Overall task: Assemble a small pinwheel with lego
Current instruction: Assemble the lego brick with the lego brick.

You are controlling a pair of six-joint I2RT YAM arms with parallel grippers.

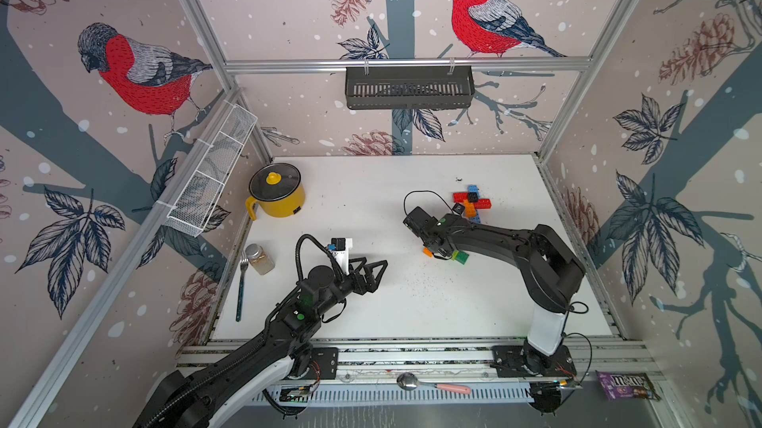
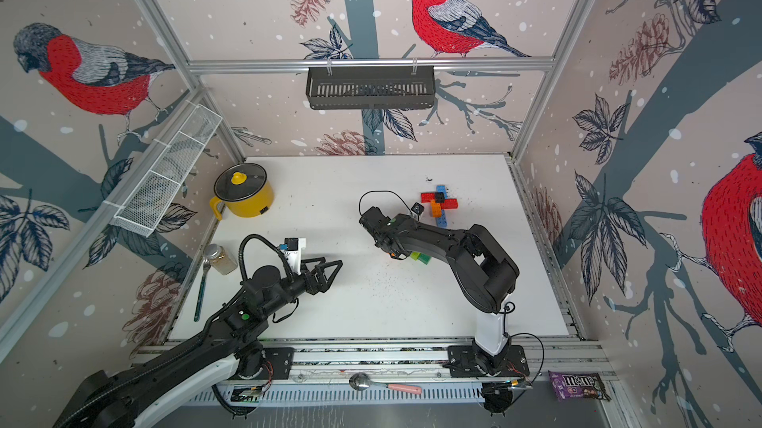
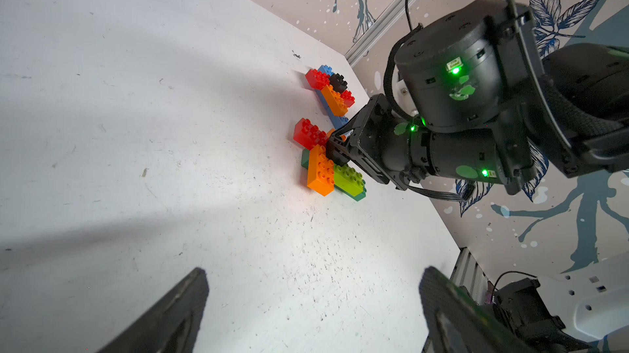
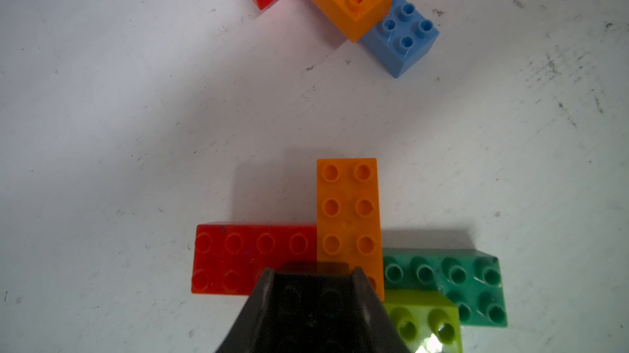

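My right gripper (image 4: 313, 276) is shut on a small black lego brick (image 4: 313, 300), pressed down at the middle of a flat cross of bricks. That cross is made of a red brick (image 4: 238, 256), an orange one (image 4: 347, 205), a dark green one (image 4: 476, 283) and a lime one (image 4: 422, 320). In both top views the arm hides most of it, leaving the lime end (image 1: 457, 256) (image 2: 414, 256) showing. A second pinwheel (image 1: 472, 199) (image 3: 330, 92) of blue, red, orange and black lies farther back. My left gripper (image 1: 381, 275) (image 3: 313, 276) hovers open and empty to the left.
A yellow pot (image 1: 277, 195) stands at the back left. A glass jar (image 1: 259, 259) and a fork (image 1: 241, 285) lie by the left edge. On the front rail are a spoon (image 1: 433, 384) and a candy bag (image 1: 624, 384). A wire basket (image 1: 210, 176) hangs on the left wall.
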